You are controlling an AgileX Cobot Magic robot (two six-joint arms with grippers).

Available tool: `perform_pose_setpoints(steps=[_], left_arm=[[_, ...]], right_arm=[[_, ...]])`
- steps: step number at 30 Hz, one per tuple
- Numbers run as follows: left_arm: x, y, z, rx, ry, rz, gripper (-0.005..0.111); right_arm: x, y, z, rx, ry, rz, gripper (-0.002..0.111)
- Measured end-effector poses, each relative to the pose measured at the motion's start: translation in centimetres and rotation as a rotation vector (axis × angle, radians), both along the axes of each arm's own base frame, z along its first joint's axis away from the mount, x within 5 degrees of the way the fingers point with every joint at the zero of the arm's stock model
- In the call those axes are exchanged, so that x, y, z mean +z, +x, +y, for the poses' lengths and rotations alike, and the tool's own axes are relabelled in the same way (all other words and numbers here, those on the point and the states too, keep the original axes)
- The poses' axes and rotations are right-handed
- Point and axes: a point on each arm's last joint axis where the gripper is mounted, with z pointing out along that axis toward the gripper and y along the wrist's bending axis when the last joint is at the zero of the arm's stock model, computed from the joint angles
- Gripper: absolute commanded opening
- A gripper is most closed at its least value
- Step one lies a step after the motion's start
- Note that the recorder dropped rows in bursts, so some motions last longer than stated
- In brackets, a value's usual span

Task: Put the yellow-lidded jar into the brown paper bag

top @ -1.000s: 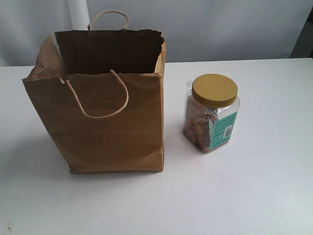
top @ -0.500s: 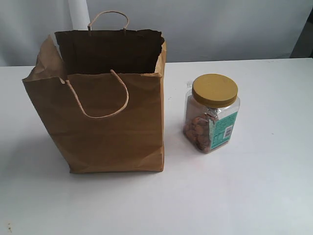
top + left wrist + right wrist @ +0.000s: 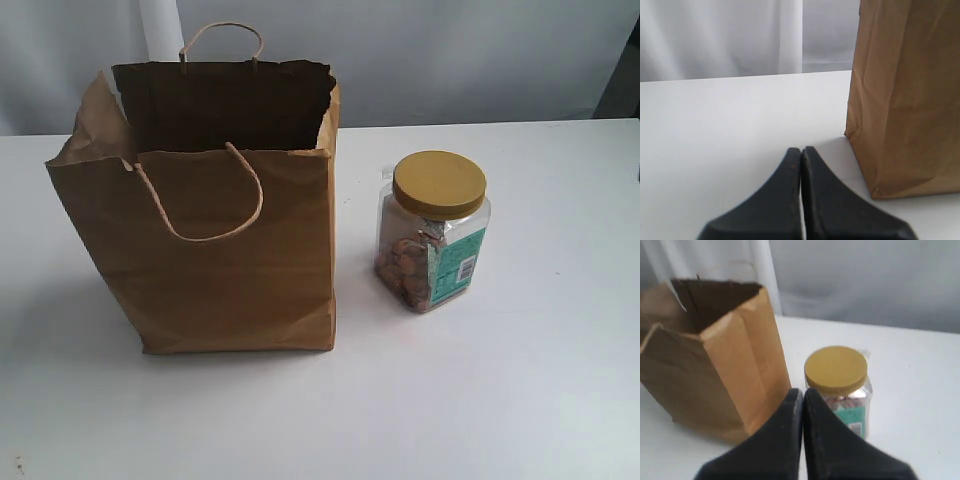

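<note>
The brown paper bag [image 3: 215, 230] stands upright and open on the white table [image 3: 520, 400], left of centre. Just to its right, apart from it, the yellow-lidded jar [image 3: 433, 232] stands upright with its lid on. Neither gripper shows in the exterior view. In the left wrist view my left gripper [image 3: 801, 150] is shut with nothing in it, raised over the table, short of the bag and to its left. In the right wrist view my right gripper [image 3: 803, 391] is shut and empty, raised some way short of the jar [image 3: 839, 382] and the bag [image 3: 715, 355].
A white curtain [image 3: 420, 55] hangs behind the table's far edge. Bare tabletop [image 3: 715, 130] lies around the left gripper. A dark object [image 3: 622, 85] shows at the far right edge.
</note>
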Motion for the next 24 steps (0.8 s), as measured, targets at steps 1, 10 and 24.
perform_pose_setpoints(steps=[1,10,24], left_arm=[[0.0,0.0,0.0,0.0,0.0,0.0,0.001],[0.0,0.0,0.0,0.0,0.0,0.0,0.001],[0.0,0.0,0.0,0.0,0.0,0.0,0.001]], right_arm=[[0.3,1.0,0.1,0.009,-0.026,0.054,0.0],[1.6,8.0,0.3,0.049,-0.177,0.415,0.0],[-1.0,13.2,0.7,0.06,-0.201,0.574,0.0]])
